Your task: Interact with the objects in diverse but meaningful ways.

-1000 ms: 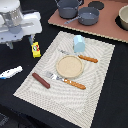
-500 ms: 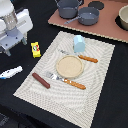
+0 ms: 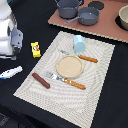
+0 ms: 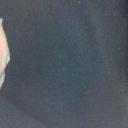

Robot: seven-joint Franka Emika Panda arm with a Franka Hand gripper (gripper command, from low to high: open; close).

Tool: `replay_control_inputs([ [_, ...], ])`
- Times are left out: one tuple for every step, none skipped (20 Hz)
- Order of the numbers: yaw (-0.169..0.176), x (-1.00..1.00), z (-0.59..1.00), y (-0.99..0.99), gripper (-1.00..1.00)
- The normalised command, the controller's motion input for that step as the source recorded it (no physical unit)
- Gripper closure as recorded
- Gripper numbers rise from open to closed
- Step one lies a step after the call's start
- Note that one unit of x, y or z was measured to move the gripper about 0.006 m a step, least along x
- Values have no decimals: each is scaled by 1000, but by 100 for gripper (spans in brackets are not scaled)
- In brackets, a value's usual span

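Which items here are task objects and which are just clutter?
Task objects:
yellow box
brown sausage
pale blue block

Lying about:
tan plate
fork
knife
grey pots
white-blue item
placemat

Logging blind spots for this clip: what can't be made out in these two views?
- Tool: its arm is cut off by the exterior view's left edge; whether the fingers are open or closed is unknown.
- Wrist view: blurred dark surface; a pale shape at the edge is unidentifiable.
- Yellow box: label too small to read.
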Motion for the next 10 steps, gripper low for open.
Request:
replay_control_inputs([
  [106,317,209,-777,-100],
  [101,320,237,-777,-100],
  [96,320,237,-780,-100],
  [88,320,249,-786,-100],
  [78,317,240,-794,-100],
  [70,320,206,-797,-100],
  [60,331,177,-797,-100],
  [50,366,151,-783,-100],
  [43,366,94,-746,-100],
  [28,346,0,-623,-100],
])
